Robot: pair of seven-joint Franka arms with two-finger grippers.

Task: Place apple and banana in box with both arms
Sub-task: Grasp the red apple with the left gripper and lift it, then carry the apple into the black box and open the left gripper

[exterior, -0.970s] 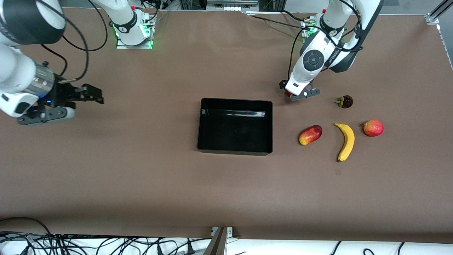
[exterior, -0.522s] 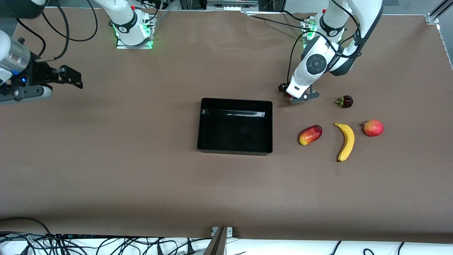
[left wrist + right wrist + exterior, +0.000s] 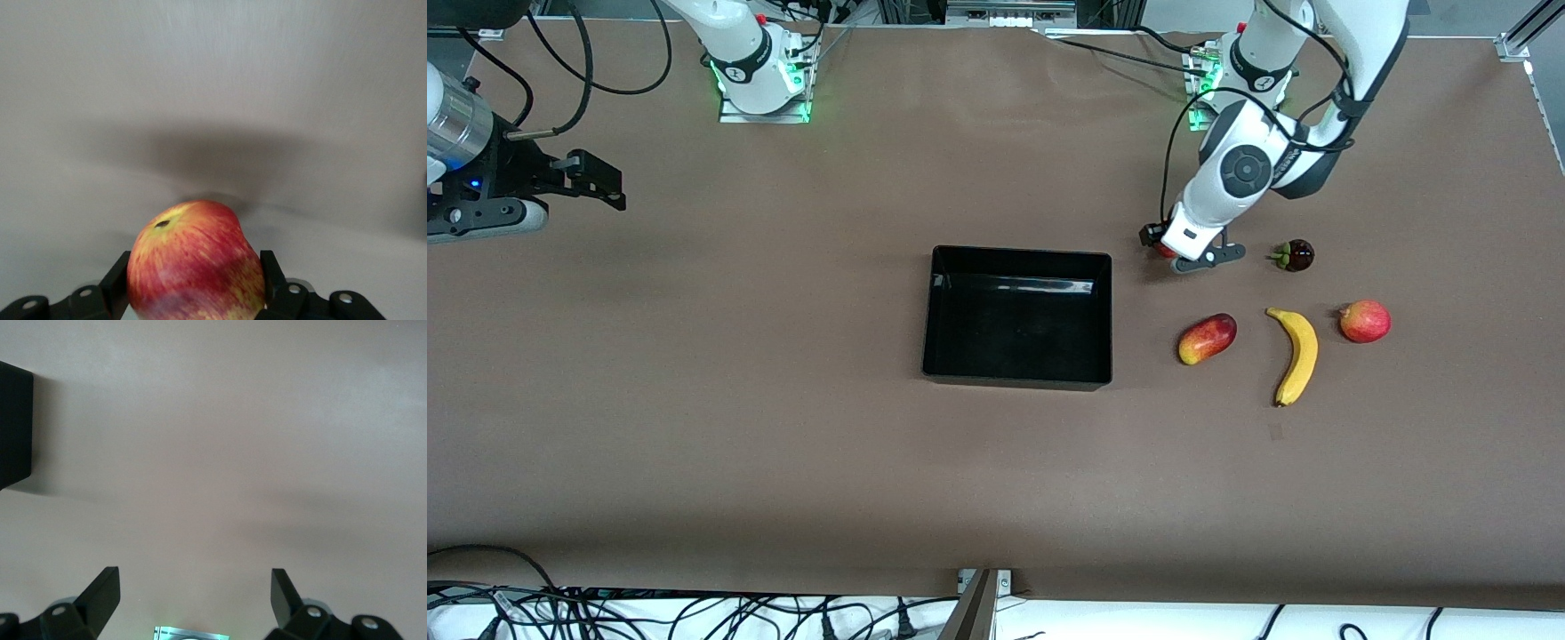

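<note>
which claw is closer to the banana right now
Left. The left claw, closed on the apple, sits near the banana; the open right claw hangs at the table's right-arm end.

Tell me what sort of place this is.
Most likely a robotics lab: two arms bolted to a brown-covered table, loose cables along its edge, and a black box with fruit laid out, like the banana.

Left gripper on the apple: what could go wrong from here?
1. The left gripper has its fingers against the apple low on its rounded sides; it may slip out when lifted.
2. The box wall is close beside the apple; a low carry could clip it.
3. The right gripper waits open at the right arm's end, while the banana lies at the left arm's end: a long reach across.
</note>
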